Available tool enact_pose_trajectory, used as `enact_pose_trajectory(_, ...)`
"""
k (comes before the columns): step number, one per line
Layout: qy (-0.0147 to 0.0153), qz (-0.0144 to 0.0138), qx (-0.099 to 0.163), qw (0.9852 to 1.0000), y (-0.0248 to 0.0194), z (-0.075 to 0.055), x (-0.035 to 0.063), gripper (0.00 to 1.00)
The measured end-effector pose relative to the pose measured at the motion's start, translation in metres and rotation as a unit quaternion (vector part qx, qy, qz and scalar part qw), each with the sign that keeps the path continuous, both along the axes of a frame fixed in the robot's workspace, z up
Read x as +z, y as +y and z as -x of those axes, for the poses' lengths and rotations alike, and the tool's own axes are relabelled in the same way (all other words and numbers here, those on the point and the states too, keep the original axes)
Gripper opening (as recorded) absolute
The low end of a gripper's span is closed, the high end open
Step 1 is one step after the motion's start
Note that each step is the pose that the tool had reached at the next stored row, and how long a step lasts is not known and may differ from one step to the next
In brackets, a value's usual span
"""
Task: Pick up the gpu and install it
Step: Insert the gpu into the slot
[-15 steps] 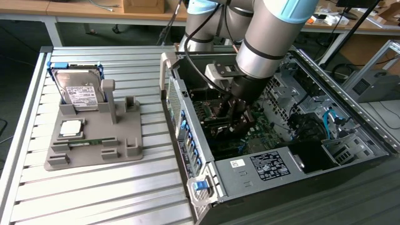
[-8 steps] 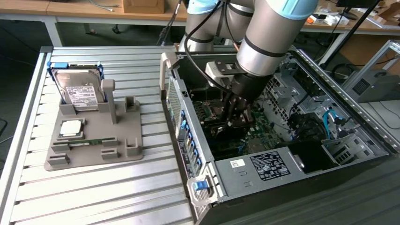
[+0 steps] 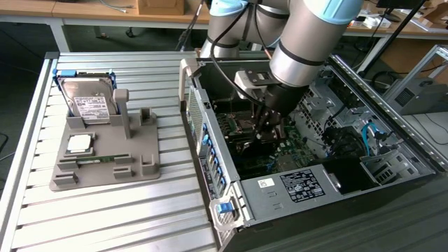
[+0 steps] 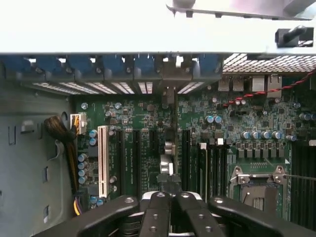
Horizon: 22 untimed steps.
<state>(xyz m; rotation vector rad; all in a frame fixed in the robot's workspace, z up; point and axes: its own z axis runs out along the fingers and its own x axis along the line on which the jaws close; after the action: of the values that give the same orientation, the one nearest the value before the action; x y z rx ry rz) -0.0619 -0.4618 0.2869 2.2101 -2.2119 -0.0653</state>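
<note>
- Pincer (image 4: 170, 197) closed, fingers together, down inside the open case (image 3: 199, 105), just above the motherboard (image 4: 128, 113).
- In the exterior view the pincer (image 3: 265, 134) sits mid-case, arm reaching in from above.
- gpu (image 4: 170, 148) is seen edge-on in the wrist view: a thin card standing upright on the motherboard, among the expansion slots.
- One end of it meets the rear slot openings; the other end runs right up to the fingertips.
- Can't tell whether the fingers are pinching the card's top edge or just resting shut over it.
- Can't tell either whether it is fully seated in the slot.
- Holder (image 3: 140, 157) on the surface (image 3: 105, 210) carries the hard drive (image 3: 87, 102) and memory stick (image 3: 105, 157), no gpu. So my read is the pick is done and the work is at the install stage.
- Handling, my judgement:
  - Light, so weight is no issue.
  - Stiff along its length, but a thin board will flex or crack under twist or off-axis load.
  - Fragile: small parts on both faces, a fan on one face, contacts on the bottom edge. Keep off all of these.
  - Bare board edge is narrow and smooth, so it can pivot in a two-finger pinch.
- Where to hold, my judgement:
  - Take the top edge near mid-length, pads flat on the two faces, clear of the fan.
  - Keep any load straight down the plane of the card.
  - The bracket end has to line up with the rear opening, or the card will bind.
</note>
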Motion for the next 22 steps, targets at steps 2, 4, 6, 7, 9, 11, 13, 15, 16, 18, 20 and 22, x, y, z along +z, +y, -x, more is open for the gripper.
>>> enact_pose_trajectory(2,0.0012,0.0000,0.001,1.0000,-0.0004,-0.007,-0.0001,0.11)
enact_pose_trajectory(4,0.0030,-0.0001,0.001,1.0000,-0.0009,-0.016,-0.0001,0.11)
enact_pose_trajectory(6,0.0055,-0.0001,0.001,1.0000,-0.0011,-0.026,-0.0001,0.11)
enact_pose_trajectory(7,0.0069,-0.0002,0.001,1.0000,-0.0011,-0.030,-0.0001,0.11)
enact_pose_trajectory(9,0.0106,-0.0005,0.001,0.9999,-0.0011,-0.039,-0.0003,0.11)
enact_pose_trajectory(11,0.0143,-0.0004,0.001,0.9999,-0.0012,-0.048,-0.0002,0.11)
enact_pose_trajectory(13,0.0183,-0.0003,0.001,0.9998,-0.0011,-0.059,-0.0003,0.11)
enact_pose_trajectory(15,0.0218,-0.0004,0.001,0.9998,-0.0011,-0.067,-0.0005,0.11)
enact_pose_trajectory(16,0.0224,-0.0005,0.001,0.9997,-0.0011,-0.069,-0.0006,0.11)
enact_pose_trajectory(18,0.0225,-0.0004,0.001,0.9997,-0.0011,-0.069,-0.0005,0.11)
enact_pose_trajectory(20,0.0225,-0.0004,0.001,0.9997,-0.0011,-0.069,-0.0005,0.11)
enact_pose_trajectory(22,0.0225,-0.0004,0.001,0.9997,-0.0011,-0.069,-0.0005,0.11)
